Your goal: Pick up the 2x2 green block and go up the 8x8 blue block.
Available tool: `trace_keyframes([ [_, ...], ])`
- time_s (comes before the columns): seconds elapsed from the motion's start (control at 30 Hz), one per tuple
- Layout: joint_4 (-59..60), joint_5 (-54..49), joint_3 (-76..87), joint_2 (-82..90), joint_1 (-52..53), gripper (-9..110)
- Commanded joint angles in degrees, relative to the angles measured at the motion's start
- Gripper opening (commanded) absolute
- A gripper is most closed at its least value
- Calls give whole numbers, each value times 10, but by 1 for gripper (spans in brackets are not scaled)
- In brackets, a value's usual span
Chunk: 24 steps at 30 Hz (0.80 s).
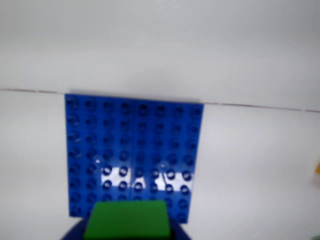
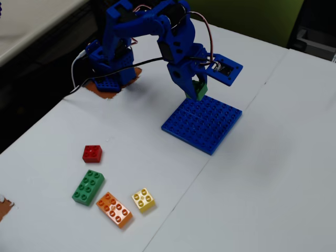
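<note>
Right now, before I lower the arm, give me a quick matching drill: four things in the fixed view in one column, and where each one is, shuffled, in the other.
Things:
1. 2x2 green block
2. 8x8 blue block
3. red brick
4. long green brick

Places:
A. flat on the table, under the tool
B. nearest the table's left edge, left of the orange brick
C. held in the tool above the plate's far corner
D. alone, farther back than the other loose bricks

Pairs: 1-C, 2-A, 3-D, 4-B
</note>
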Motion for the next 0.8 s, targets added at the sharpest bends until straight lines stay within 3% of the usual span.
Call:
trace_keyframes([
  [0.0, -6, -3, -12, 31, 6, 1],
  [0.77, -4, -8, -15, 30, 8, 1],
])
